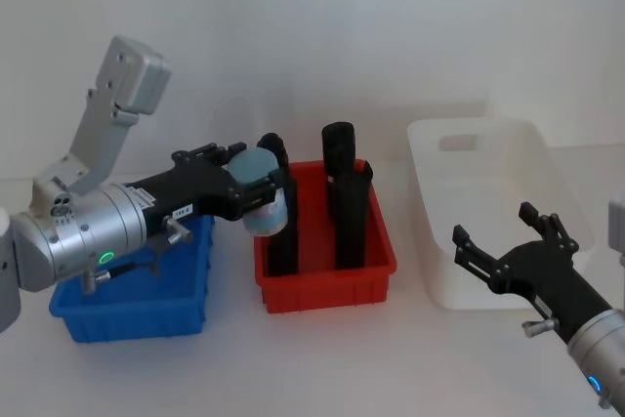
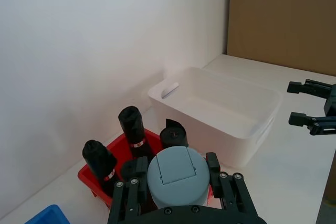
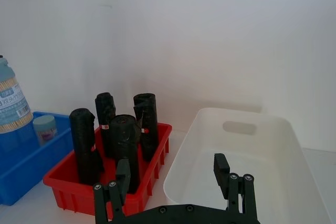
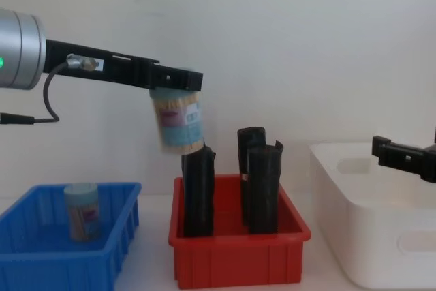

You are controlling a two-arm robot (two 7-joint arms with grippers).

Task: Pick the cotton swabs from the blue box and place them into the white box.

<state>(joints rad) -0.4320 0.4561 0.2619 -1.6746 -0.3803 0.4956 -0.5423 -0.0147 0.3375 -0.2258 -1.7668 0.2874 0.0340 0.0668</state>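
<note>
head view: left gripper (image 1: 252,181) gripped one cotton swabs tub (image 1: 266,214) over the red bin (image 1: 327,290), 10 o'clock corner; right gripper (image 1: 498,231) gaped wide, empty, at the white box (image 1: 437,261), 5 o'clock.
chest view: a second tub (image 4: 82,210) stood in the blue box (image 4: 41,264).
right wrist view: four black rolls (image 3: 124,145) stood in the red bin.

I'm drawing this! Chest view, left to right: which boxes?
Blue box, red bin, white box. Left gripper holds a cotton swabs tub over the red bin's left edge; right gripper hovers by the white box.
</note>
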